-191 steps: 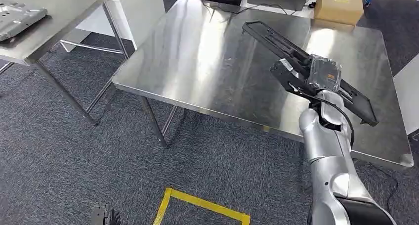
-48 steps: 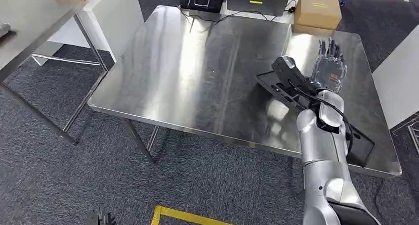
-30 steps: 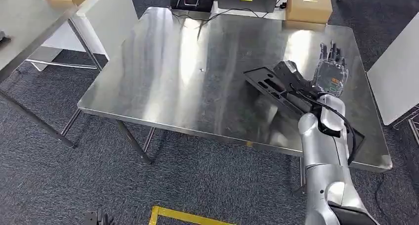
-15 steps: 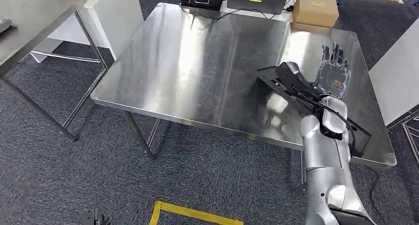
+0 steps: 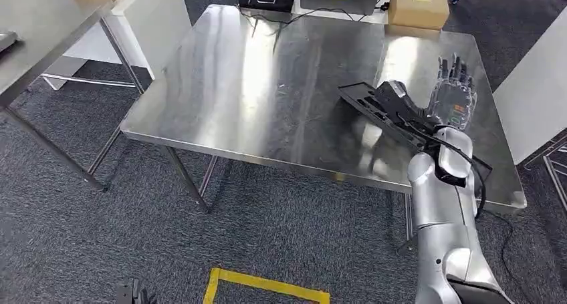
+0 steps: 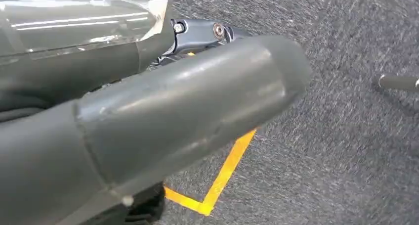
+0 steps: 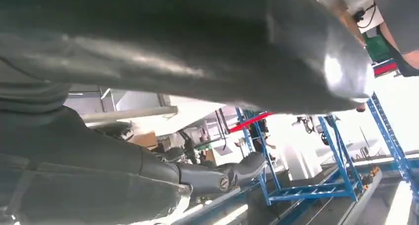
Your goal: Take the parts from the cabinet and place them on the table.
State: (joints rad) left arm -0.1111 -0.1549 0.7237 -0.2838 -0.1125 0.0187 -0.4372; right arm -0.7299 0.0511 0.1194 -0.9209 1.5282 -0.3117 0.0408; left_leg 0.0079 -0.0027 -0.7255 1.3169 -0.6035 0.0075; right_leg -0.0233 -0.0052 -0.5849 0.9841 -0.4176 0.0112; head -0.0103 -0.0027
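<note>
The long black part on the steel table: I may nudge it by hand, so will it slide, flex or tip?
The long black part looks moulded and rigid, so probably stiff. The steel table is polished, so it likely slides easily. Long and flat, it would sooner pivot than tip.

grey carpet floor (image 5: pixel 80 244) with yellow tape (image 5: pixel 267 285), blue racks (image 7: pixel 321 185).

I see my right arm (image 5: pixel 444 244) in shiny silver segments, a black cable (image 5: pixel 468 164) looping at the wrist, and the right hand (image 5: pixel 455 97) clear-shelled with dark fingers.
</note>
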